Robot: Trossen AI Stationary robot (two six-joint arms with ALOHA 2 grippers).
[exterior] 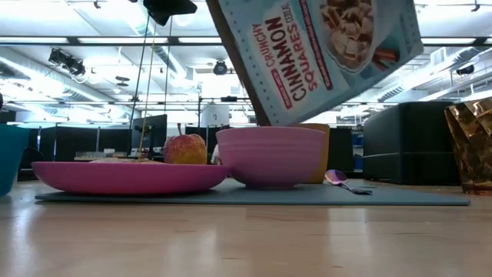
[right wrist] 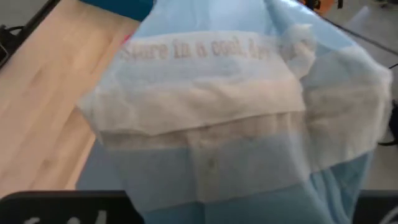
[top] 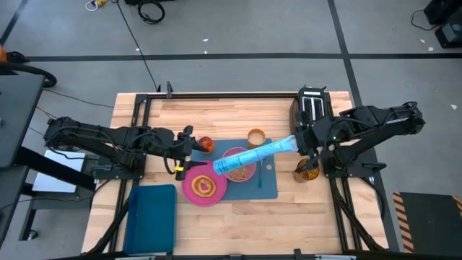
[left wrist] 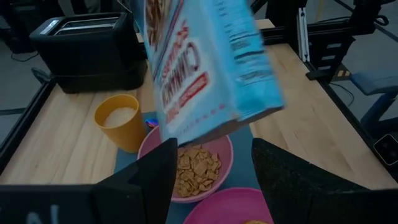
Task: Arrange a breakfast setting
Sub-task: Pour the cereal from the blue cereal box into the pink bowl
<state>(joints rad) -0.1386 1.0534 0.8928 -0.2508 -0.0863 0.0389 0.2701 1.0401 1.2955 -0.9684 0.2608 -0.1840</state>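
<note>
My right gripper (top: 298, 143) is shut on the blue cereal box (top: 256, 154), which slants down with its low end (exterior: 269, 115) over the pink bowl (top: 239, 165). The bowl (left wrist: 196, 168) holds cereal and stands on the blue placemat (top: 271, 184). Also on the mat are the pink plate (top: 204, 187) with a bagel, the red apple (top: 206, 144), the orange cup (top: 256, 137) and the spoon (exterior: 344, 181). My left gripper (top: 186, 153) hovers open at the mat's left edge, facing the bowl, its fingers (left wrist: 155, 177) touching nothing. My right gripper holds the cereal box by its raised end (top: 289, 145), coming from the table's right and slanting down. The box is lifted clear and tilted, its low end above the bowl. The box fills the right wrist view and hides the fingers, so the kind of hold does not show.
A black toaster (top: 312, 108) stands at the far right of the table. A dark-blue tray (top: 150, 217) lies at the near left. A crinkled gold-coloured thing (top: 307, 170) sits just right of the mat, under my right arm. Bare wood shows along the near edge.
</note>
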